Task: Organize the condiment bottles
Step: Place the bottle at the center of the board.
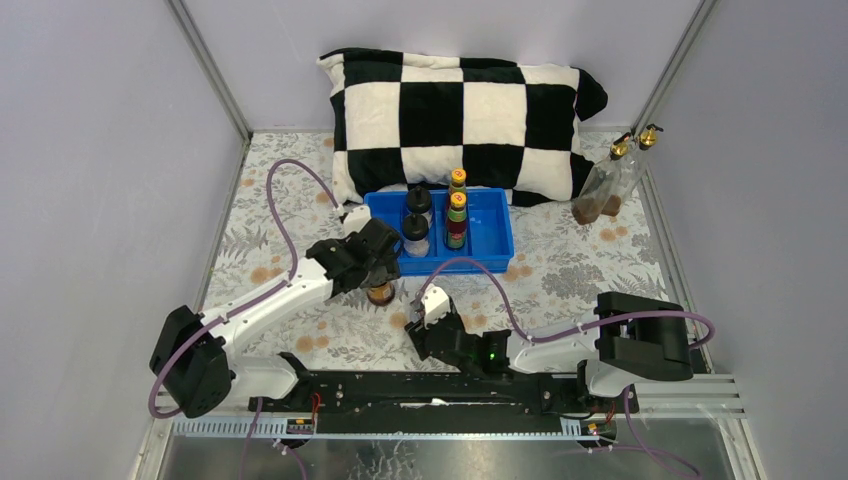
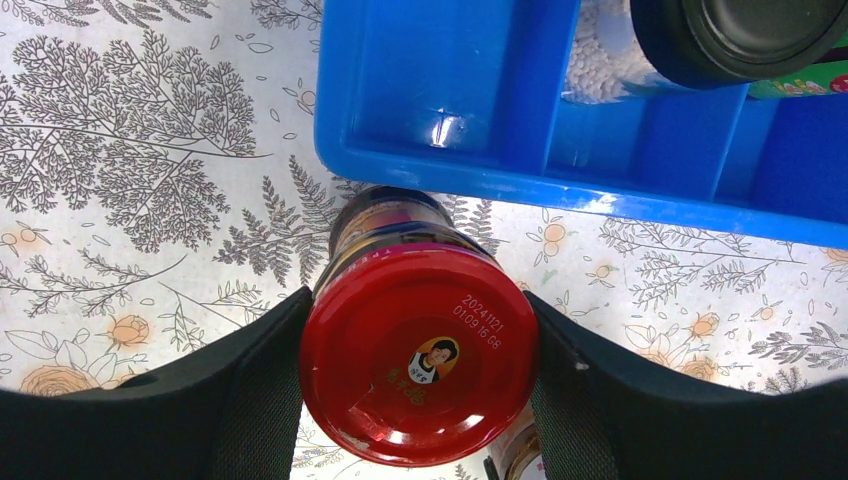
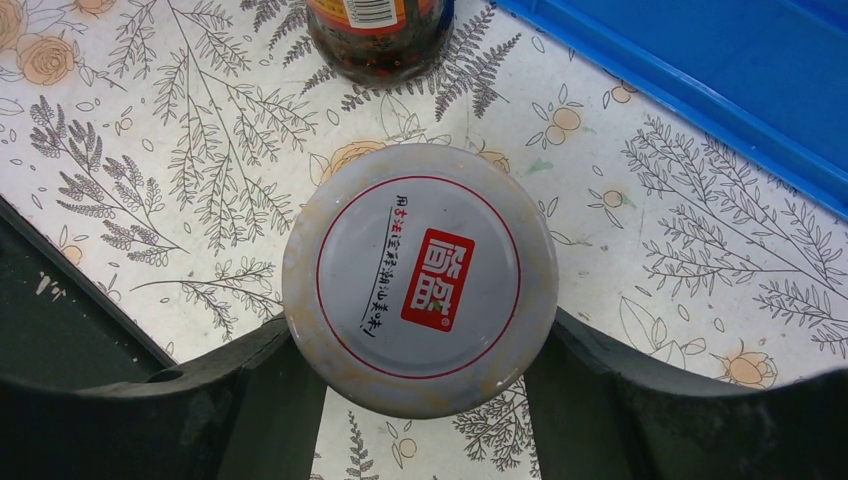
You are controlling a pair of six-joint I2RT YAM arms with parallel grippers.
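Observation:
My left gripper [image 1: 372, 268] [image 2: 418, 310] is shut on the red-lidded jar [image 1: 380, 293] [image 2: 418, 355], just in front of the blue tray's near left corner; its base shows in the right wrist view [image 3: 380, 35]. My right gripper [image 1: 432, 308] [image 3: 420, 325] is shut on the white-lidded jar [image 1: 434, 297] [image 3: 420, 278], which is a little right of the red-lidded one. Two black-capped jars [image 1: 419, 199] [image 1: 415, 232] and two yellow-capped sauce bottles [image 1: 457, 181] [image 1: 457, 215] stand in the tray. Two gold-spouted bottles [image 1: 610, 180] lean at the back right wall.
The blue tray [image 1: 495, 235] [image 2: 560, 190] [image 3: 700, 60] sits mid-table on a floral cloth, its front left compartment empty. A black-and-white checkered pillow [image 1: 460, 110] lies behind it. Walls close in the left, back and right sides.

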